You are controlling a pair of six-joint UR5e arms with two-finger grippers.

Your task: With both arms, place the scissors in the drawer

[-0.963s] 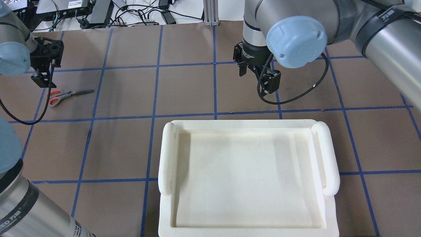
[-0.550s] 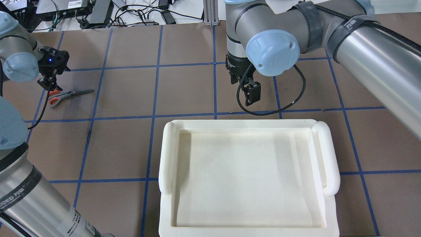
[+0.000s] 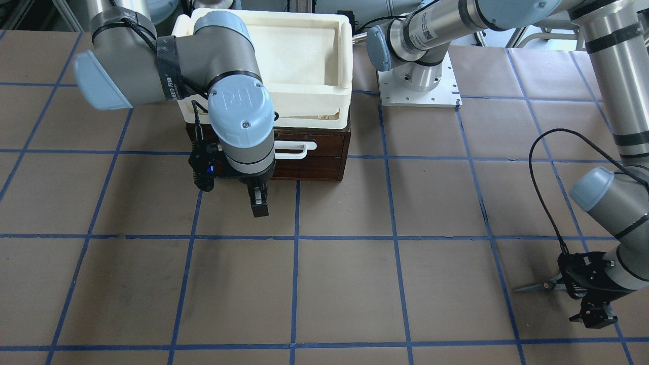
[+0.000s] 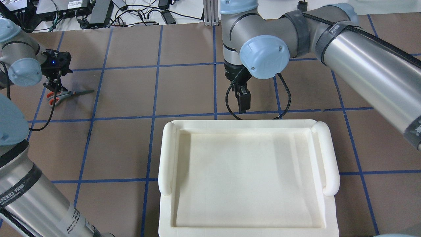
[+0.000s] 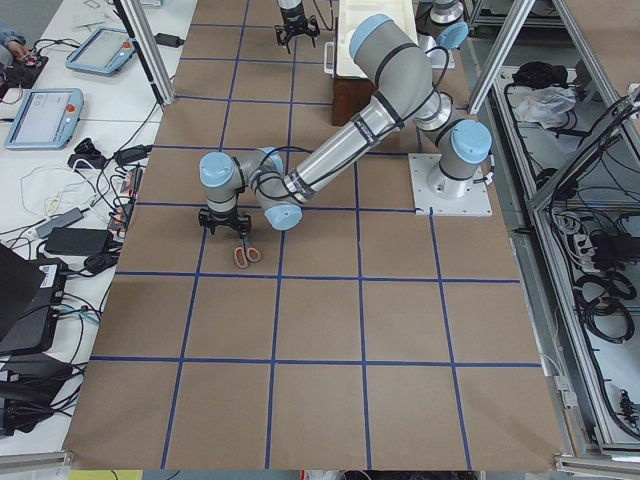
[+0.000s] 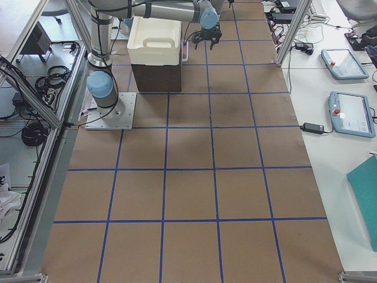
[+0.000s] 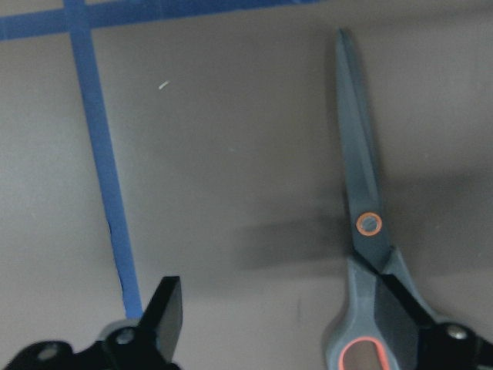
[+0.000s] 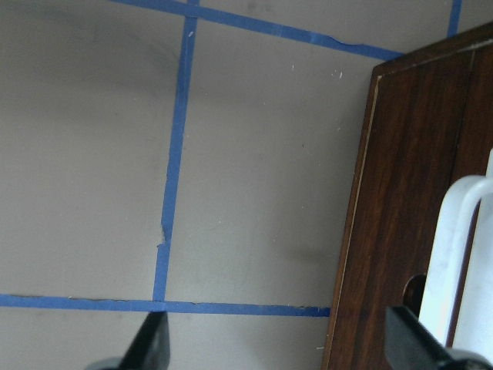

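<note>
Read "EED" on left arm [image 4: 19, 194], lower left overhead. Dropped left gripper [image 4: 56, 88], fingers spread, over scissors [image 4: 69, 94]; swung right gripper [image 8: 279, 335], also spread, toward drawer [image 8: 400, 193].

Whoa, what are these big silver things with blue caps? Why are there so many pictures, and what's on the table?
They are two robot arms. Each ends in a two-finger tool for pinching things. All the pictures show one moment from different cameras: one above and behind the robot, one facing it, one at each table end, and a tiny one on each wrist. On the brown table lie scissors. The left tool is open at their handles and holds nothing. The right tool, also open and empty, is beside the white handle of the dark wooden drawer, which is shut. A cream tray sits on top.
</note>
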